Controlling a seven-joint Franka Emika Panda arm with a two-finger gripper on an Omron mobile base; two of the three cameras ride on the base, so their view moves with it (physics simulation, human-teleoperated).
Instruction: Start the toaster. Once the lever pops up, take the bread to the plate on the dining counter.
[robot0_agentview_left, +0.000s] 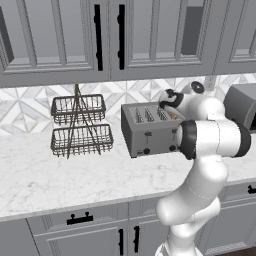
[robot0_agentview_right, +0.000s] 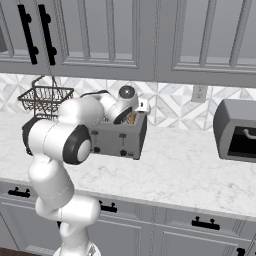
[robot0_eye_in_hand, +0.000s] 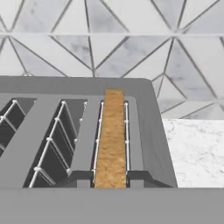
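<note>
Inside the toaster (robot0_eye_in_hand: 148, 131), the bread (robot0_eye_in_hand: 111, 140) stands in one slot; whether the end effector grips cannot be told.

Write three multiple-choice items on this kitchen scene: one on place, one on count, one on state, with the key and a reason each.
1. Where is the bread?
A. in the toaster's slot at one end
B. on the counter
C. in the wire basket rack

2. How many tiers has the wire basket rack?
A. one
B. two
C. four

3. The upper cabinet doors are:
A. shut
B. wide open
C. missing

Key: 1 A, the hand view shows the slice standing in the slot nearest the toaster's end; 2 B, two stacked baskets; 3 A, doors flush.
</note>
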